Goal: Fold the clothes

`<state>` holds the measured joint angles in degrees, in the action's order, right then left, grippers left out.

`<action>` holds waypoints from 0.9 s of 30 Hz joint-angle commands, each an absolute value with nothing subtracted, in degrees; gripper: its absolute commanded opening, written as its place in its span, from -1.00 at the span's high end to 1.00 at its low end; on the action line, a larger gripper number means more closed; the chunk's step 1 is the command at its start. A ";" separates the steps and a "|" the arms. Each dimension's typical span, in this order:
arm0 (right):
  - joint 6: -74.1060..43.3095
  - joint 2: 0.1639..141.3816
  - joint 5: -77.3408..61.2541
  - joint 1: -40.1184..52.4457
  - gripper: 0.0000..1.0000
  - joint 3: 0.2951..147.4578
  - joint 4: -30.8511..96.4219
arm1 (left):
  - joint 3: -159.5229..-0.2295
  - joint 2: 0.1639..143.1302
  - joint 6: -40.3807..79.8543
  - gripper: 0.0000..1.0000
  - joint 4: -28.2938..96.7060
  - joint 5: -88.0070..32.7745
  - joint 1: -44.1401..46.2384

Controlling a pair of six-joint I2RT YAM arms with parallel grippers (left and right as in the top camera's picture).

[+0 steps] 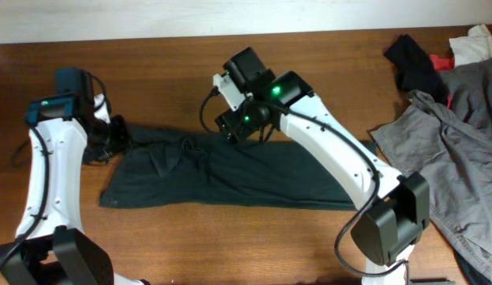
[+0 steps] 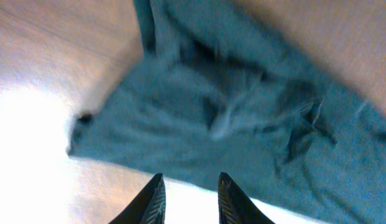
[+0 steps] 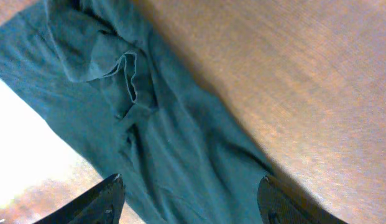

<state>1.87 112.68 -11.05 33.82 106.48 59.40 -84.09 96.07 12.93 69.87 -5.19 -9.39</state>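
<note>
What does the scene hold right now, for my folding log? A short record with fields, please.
clothes: dark green garment, lying as a long rumpled band across the table
left gripper: open, nothing between the fingers, just off the garment's edge at its left end
right gripper: open wide, empty, above the garment
set aside, far right: grey garment, black cloth, red scrap, white cloth
fold state: not yet a compact stack
</note>
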 commanded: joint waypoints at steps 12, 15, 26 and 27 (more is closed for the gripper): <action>1.63 114.91 -24.45 34.50 -0.21 93.08 40.77 | -60.03 96.86 13.82 0.33 47.83 -17.76 -7.66; 1.63 114.91 -24.45 35.18 -0.22 89.38 34.76 | -57.60 96.86 13.85 0.31 44.14 -18.50 -7.66; 3.18 114.91 -23.05 39.11 -0.24 79.90 19.38 | -53.21 96.86 15.84 0.26 38.09 -18.48 -7.66; 3.18 114.93 -22.44 39.40 -0.25 79.85 19.22 | -53.21 96.86 15.84 0.25 37.91 -18.50 -7.66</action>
<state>2.20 114.61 -23.44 38.28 80.88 20.05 -53.67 96.14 14.87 38.48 -17.41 -7.57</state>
